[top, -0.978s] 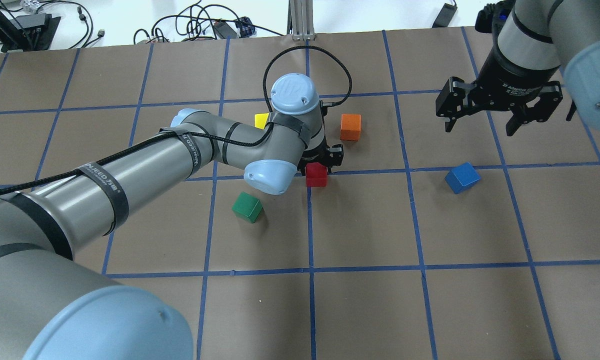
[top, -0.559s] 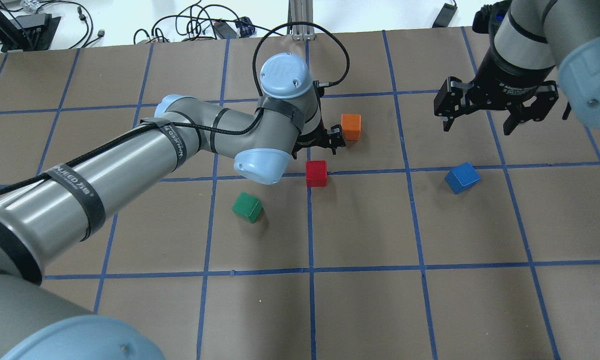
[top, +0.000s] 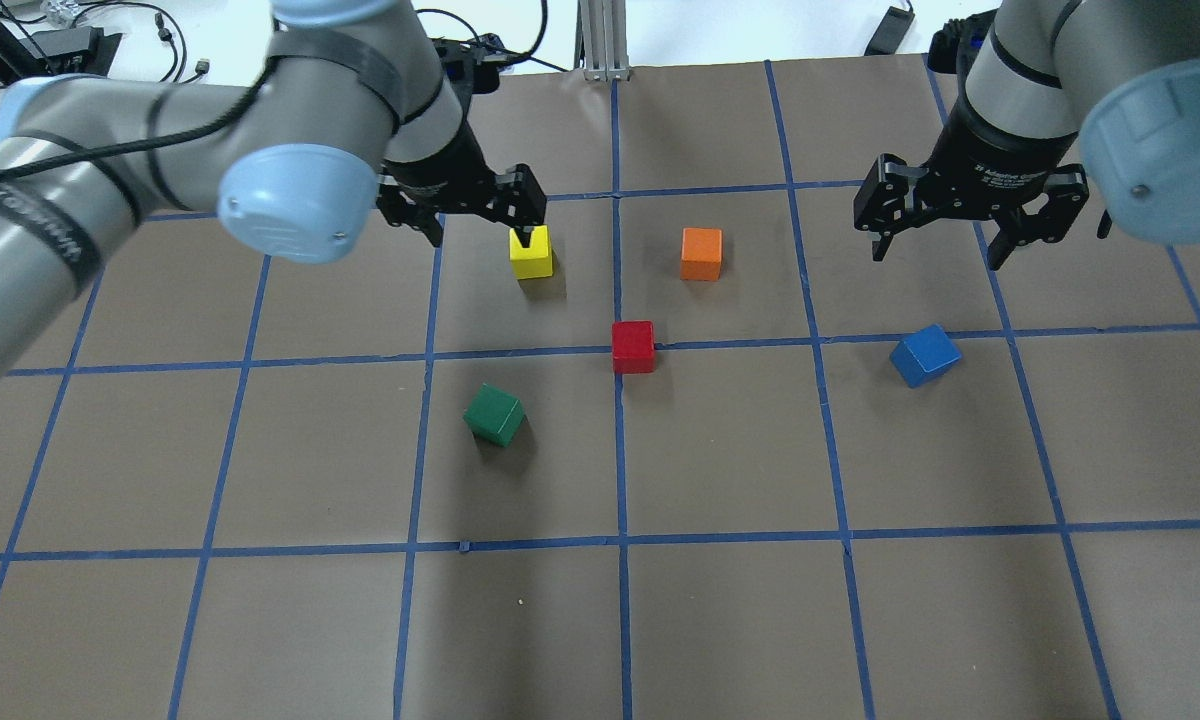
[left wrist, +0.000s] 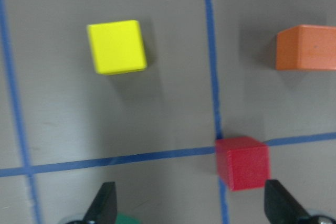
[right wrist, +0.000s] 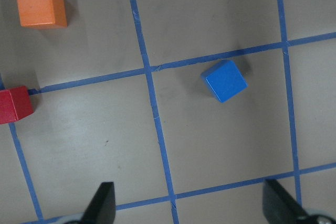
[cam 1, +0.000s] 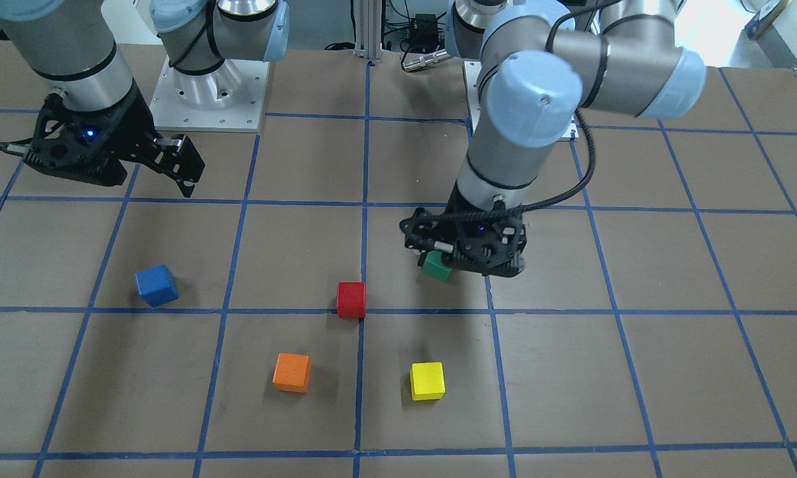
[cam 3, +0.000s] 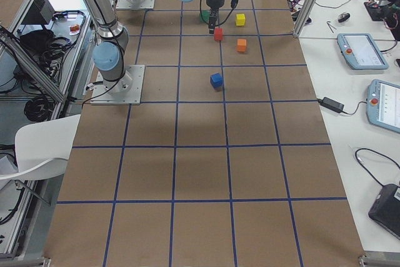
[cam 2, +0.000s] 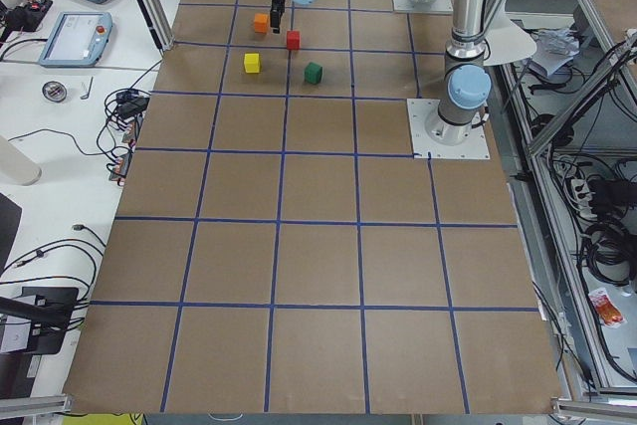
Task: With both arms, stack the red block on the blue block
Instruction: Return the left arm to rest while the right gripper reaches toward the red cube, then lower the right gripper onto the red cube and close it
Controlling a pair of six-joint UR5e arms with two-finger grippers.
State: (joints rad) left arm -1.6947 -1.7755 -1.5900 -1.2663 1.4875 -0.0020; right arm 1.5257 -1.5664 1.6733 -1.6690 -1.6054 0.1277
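Observation:
The red block (top: 633, 346) sits on a blue tape line near the table's middle, free of both grippers. It also shows in the front view (cam 1: 351, 299) and low in the left wrist view (left wrist: 243, 162). The blue block (top: 925, 354) lies turned at an angle to the red block's right, and shows in the right wrist view (right wrist: 225, 81). My left gripper (top: 480, 232) is open and empty, raised high over the yellow block's area. My right gripper (top: 937, 255) is open and empty, hovering beyond the blue block.
A yellow block (top: 531, 252) and an orange block (top: 701, 253) lie behind the red block. A green block (top: 495, 414) lies in front of it to the left. The brown table (top: 740, 620) carries a blue tape grid.
My left gripper has risen from low at the red block and swung back and left, over the yellow block. The red block stays put. My right gripper has drifted slightly left.

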